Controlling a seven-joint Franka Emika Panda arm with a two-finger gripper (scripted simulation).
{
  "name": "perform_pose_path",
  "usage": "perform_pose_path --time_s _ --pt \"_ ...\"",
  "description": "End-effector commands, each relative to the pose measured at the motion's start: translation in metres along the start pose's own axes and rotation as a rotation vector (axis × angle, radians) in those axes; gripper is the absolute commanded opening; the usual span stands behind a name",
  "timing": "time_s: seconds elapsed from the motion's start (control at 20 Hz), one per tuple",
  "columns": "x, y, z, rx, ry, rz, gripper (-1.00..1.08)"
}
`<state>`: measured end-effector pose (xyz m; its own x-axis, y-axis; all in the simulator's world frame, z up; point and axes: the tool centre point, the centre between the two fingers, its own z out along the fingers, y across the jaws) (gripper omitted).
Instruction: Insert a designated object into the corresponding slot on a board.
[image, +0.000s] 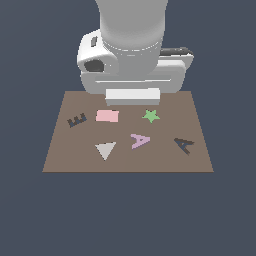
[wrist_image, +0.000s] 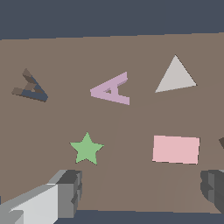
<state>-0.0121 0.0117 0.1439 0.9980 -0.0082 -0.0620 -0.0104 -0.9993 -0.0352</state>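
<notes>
The lilac A-shaped piece (image: 140, 140) (wrist_image: 113, 89) lies flat near the middle of the brown board (image: 60, 155) (wrist_image: 131, 52). The dark A-shaped slot (image: 184, 145) (wrist_image: 30, 86) is toward the exterior view's right, apart from the piece. My gripper (wrist_image: 140, 192) hangs above the board's far side, open, with nothing between its fingers (wrist_image: 65, 192). The lilac piece is well clear of it. In the exterior view the arm's white hand (image: 132, 95) hides the fingers.
A pink rectangle (image: 107, 116) (wrist_image: 176, 149) and a green star (image: 151, 116) (wrist_image: 87, 148) lie closest to the gripper. A grey triangle (image: 105, 149) (wrist_image: 175, 78) sits beside the lilac piece. A dark E-shaped recess (image: 77, 120) is at the exterior view's left.
</notes>
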Motion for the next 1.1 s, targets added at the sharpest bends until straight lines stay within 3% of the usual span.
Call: perform_pose_path --time_s 0.0,0.55,1.05 --pt "0.000 0.000 0.000 0.000 0.000 0.000 1.00" --pt "0.002 -0.004 0.005 0.001 0.004 0.077 1.00" --pt "0.010 -0.014 0.018 0.003 0.015 0.284 1.00"
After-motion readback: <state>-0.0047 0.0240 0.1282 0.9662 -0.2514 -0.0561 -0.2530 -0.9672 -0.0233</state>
